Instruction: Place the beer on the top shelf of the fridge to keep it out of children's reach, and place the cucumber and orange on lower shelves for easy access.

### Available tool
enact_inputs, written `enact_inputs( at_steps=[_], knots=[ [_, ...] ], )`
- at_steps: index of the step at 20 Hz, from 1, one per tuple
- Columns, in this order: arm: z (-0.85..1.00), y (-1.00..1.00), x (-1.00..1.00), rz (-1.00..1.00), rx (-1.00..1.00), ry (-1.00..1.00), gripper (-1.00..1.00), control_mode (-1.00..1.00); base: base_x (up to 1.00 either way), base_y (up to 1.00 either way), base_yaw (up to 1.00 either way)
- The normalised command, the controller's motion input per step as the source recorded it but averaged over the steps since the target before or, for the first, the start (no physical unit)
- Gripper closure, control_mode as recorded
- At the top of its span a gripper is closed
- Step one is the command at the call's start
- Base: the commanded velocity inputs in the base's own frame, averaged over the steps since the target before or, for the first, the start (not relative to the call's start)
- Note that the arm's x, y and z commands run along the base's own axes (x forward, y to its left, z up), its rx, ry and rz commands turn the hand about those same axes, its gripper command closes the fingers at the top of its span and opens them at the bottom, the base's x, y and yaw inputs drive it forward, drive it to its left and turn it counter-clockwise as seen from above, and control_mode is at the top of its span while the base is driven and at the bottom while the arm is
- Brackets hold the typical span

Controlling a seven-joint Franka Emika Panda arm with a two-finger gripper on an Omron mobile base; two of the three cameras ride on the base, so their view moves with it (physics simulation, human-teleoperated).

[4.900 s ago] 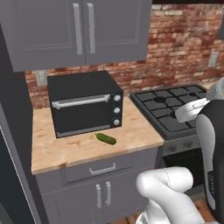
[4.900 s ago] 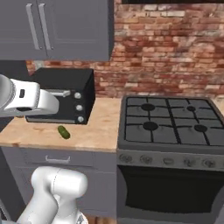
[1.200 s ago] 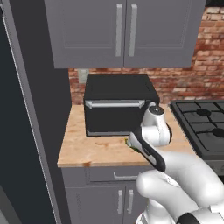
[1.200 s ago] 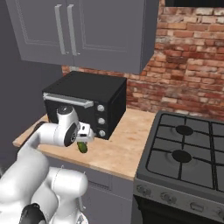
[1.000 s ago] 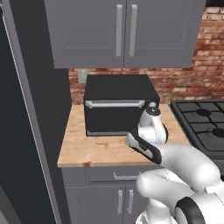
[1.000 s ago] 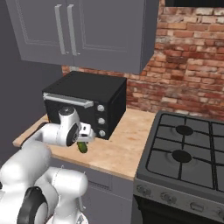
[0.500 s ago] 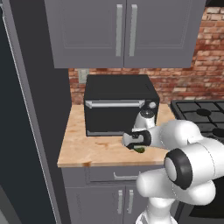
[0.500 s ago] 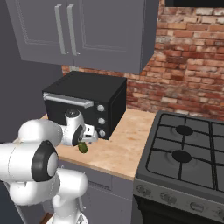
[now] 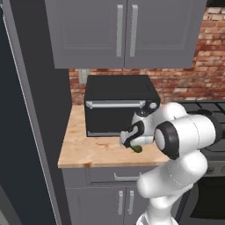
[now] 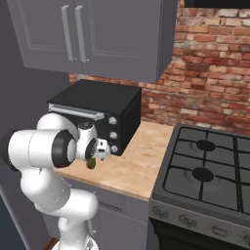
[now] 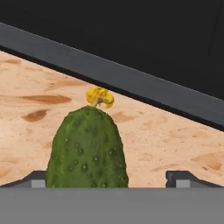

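Green cucumber (image 11: 86, 148) lies between the wide-open gripper (image 11: 109, 177); next, close, then carry to the fridge.

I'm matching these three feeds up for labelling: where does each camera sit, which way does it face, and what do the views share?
Left base view: behind the arm to its left, facing the wooden counter and black oven; the white arm rises at lower right.
Right base view: behind to its right, facing the same counter and stove; the arm rises at lower left.
Hand view: on the hand, looking along the open gripper at the cucumber between its tips.
Shared: cucumber, counter, oven.
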Motion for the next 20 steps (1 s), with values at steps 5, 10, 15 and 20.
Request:
enact_inputs(
  at_steps=[5,10,15,20],
  knots=[
    [-0.62,0.08,0.03,0.0,0.0,0.17,1.0,-1.0,0.0,0.0,0.0],
    [-0.51,0.0,-0.39,0.0,0.0,0.15,1.0,-1.0,0.0,0.0,0.0],
    [0.01,0.0,-0.93,0.0,0.0,0.0,1.0,-1.0,0.0,0.0,0.0],
    [0.73,0.0,-0.99,0.01,0.0,0.0,1.0,-1.0,0.0,0.0,0.0]
  ],
)
